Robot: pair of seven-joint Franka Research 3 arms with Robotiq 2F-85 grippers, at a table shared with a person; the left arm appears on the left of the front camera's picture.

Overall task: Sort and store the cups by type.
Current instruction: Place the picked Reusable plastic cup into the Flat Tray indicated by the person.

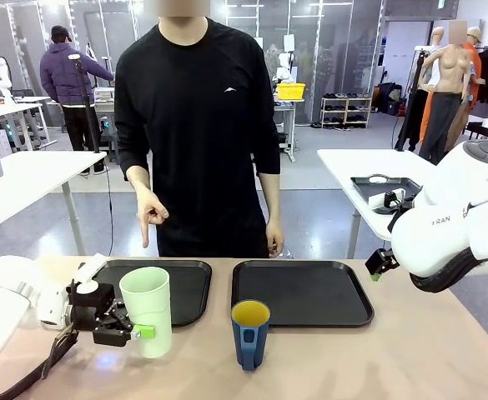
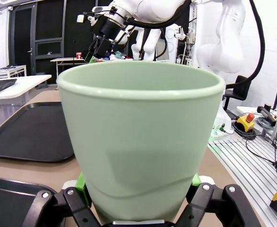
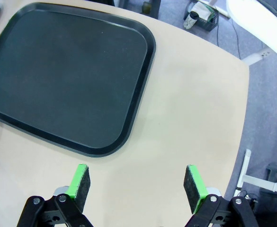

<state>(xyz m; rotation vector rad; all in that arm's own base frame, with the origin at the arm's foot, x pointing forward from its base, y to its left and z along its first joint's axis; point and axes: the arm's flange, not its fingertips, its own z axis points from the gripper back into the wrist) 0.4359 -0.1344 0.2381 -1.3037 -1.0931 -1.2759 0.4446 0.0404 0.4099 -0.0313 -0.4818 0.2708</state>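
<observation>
One arm lettered "FRAN", tumbler gripped

Tumbler: smooth pale green plastic, soft satin sheen. Mug: dark blue outside, slight gloss; yellow inside, duller. Left tray and right tray: black plastic, smooth, semi-matt. Tabletop: pale wood-look surface, smooth, matt. Right claw: pads matt green, rubbery.

There are two cups: one tall green cup and one short blue cup with a handle. There are two black trays: a left tray and a right tray. There are two robot tools: a left tool and a right tool. One person stands at the surface.
</observation>
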